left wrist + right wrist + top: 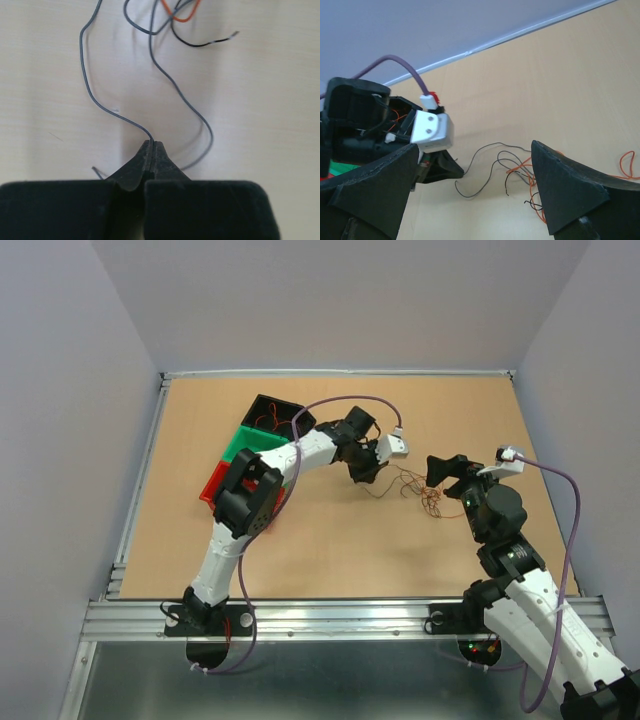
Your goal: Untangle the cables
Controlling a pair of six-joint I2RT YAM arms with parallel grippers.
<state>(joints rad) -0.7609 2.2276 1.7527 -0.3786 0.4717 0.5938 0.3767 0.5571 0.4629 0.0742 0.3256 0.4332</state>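
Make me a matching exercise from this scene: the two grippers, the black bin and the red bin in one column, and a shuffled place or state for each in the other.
Things:
1. left gripper
2. right gripper
3. black bin
4. red bin

Places and states:
A. open, gripping nothing
B. far end of the bin row
C. shut on a thin grey wire
D. near end of the bin row, partly behind the left arm

Pairs: 1-C, 2-A, 3-B, 4-D
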